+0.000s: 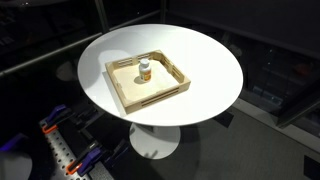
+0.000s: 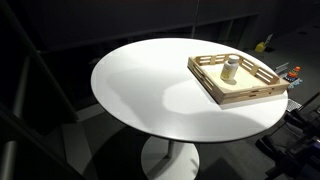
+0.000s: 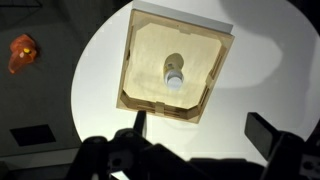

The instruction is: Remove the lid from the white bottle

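The white bottle with an orange-brown band stands upright in the middle of the wooden tray on the round white table. It shows in both exterior views. Its small white lid sits on top, and is seen from above in the wrist view. My gripper shows only in the wrist view, high above the table, with both fingers spread wide and nothing between them. The tray lies beyond the fingertips.
The tray sits off-centre on the table. An orange object lies on the dark floor beside the table. Clamps and blue-orange gear stand below the table edge. Dark shelving surrounds the scene.
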Controlling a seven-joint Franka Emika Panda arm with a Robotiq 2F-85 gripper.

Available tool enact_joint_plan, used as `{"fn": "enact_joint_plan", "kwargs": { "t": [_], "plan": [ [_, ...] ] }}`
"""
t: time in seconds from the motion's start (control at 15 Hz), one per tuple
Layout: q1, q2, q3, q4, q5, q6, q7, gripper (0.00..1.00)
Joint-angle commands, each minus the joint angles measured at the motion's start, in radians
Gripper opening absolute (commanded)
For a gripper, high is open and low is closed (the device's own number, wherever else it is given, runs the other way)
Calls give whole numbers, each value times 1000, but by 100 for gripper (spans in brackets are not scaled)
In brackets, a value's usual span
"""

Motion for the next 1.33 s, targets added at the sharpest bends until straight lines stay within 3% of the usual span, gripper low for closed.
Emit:
{"fn": "enact_joint_plan", "kwargs": {
  "t": [0.0, 0.47, 0.93, 1.27],
  "plan": [
    [-3, 133, 1, 96, 7, -38, 20, 100],
    [2, 293, -4, 97, 12, 19, 21, 100],
    [2, 398, -11, 44, 15, 218, 44, 100],
    [5, 430, -13, 42, 2, 224, 36, 100]
  ]
}}
